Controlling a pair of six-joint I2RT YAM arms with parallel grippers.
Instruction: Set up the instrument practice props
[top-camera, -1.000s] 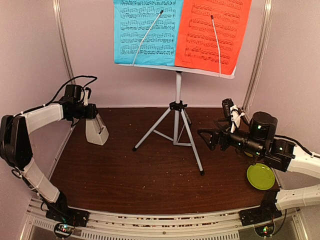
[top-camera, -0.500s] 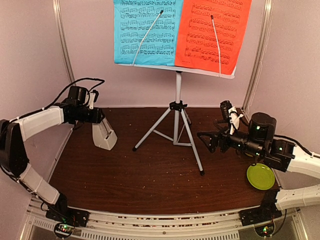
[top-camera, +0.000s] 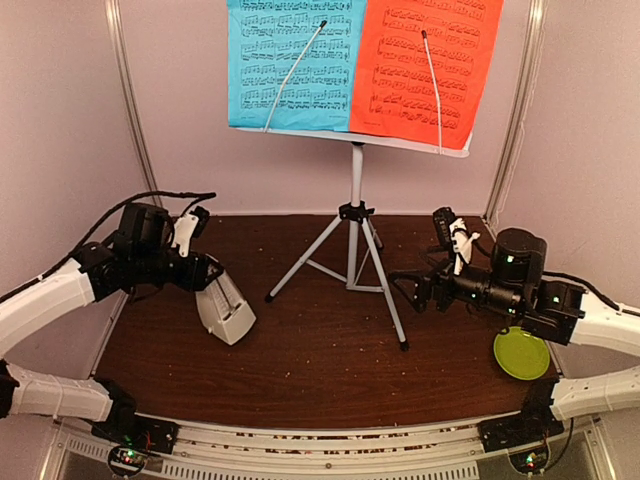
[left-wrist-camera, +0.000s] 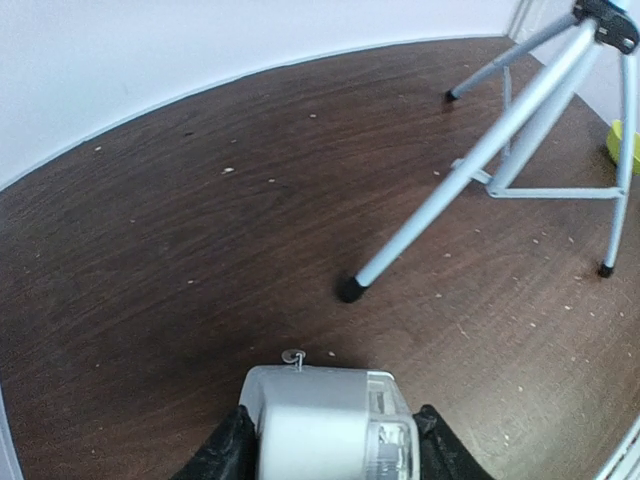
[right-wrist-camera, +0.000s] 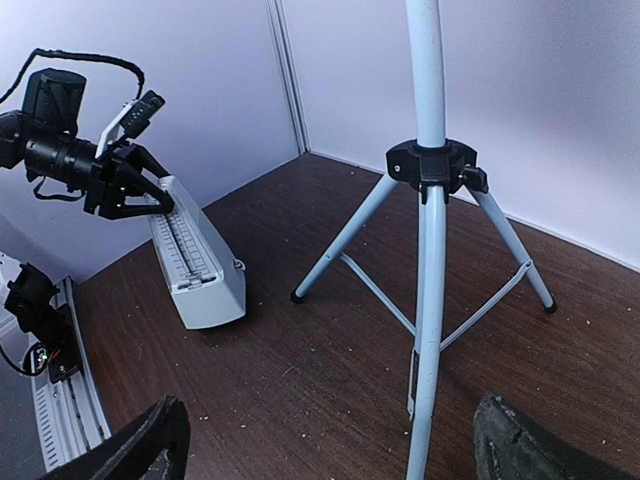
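The white music stand (top-camera: 354, 247) stands on its tripod at the middle back of the table. Its desk edge (top-camera: 410, 143) carries the blue sheet (top-camera: 290, 60) and the red-orange sheet (top-camera: 430, 65). My left gripper (top-camera: 200, 272) is shut on the narrow top of the white pyramid metronome (top-camera: 226, 312), which leans left of the tripod with its base at or just above the table. The left wrist view shows the metronome (left-wrist-camera: 330, 420) between both fingers (left-wrist-camera: 226, 452). My right gripper (top-camera: 415, 286) stands open beside the right tripod leg (right-wrist-camera: 428, 330), holding nothing.
A yellow-green plate (top-camera: 521, 352) lies at the right front, under my right arm. White walls close in the left, back and right sides. The nearest tripod foot (left-wrist-camera: 350, 289) sits just beyond the metronome. A metal rail (top-camera: 320, 450) runs along the near edge.
My left gripper has carried the metronome from the back left toward the front and right, tilting it further. The right gripper has drifted slightly left, still open.
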